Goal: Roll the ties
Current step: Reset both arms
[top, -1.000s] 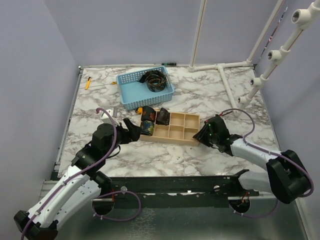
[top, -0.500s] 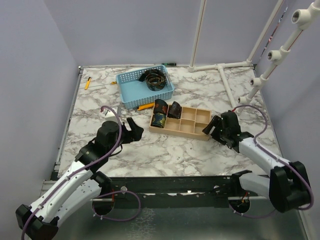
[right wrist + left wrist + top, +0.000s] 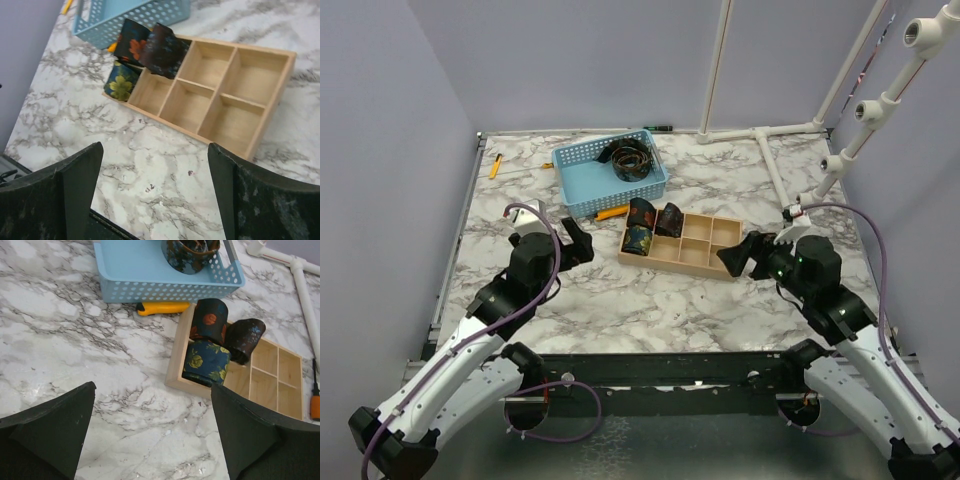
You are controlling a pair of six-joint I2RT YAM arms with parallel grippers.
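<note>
Three rolled ties stand in the left compartments of a wooden tray (image 3: 705, 262): an orange-dotted one (image 3: 209, 320), a dark one with a blue pattern (image 3: 245, 337) and a blue one with yellow flowers (image 3: 206, 362). A further coiled tie (image 3: 628, 160) lies in the blue basket (image 3: 582, 190). My left gripper (image 3: 577, 240) hovers open left of the tray, with only marble between its fingers (image 3: 152, 388). On the tray's right, my right gripper (image 3: 740, 257) is open and apart from it (image 3: 155, 146). The right wrist view shows the same ties (image 3: 131, 45), (image 3: 162, 50), (image 3: 120, 82).
A yellow-handled tool (image 3: 162, 307) lies between basket and tray (image 3: 265, 375). Another small yellow item (image 3: 495, 167) sits at the far left. A white pipe frame (image 3: 770, 130) stands at the back right. An orange screwdriver (image 3: 314, 400) lies right of the tray. Walls close in the sides.
The tray with its rolled ties slid right and back, then stayed. Both arms have pulled away from it, and both grippers have opened, the right one much wider.
</note>
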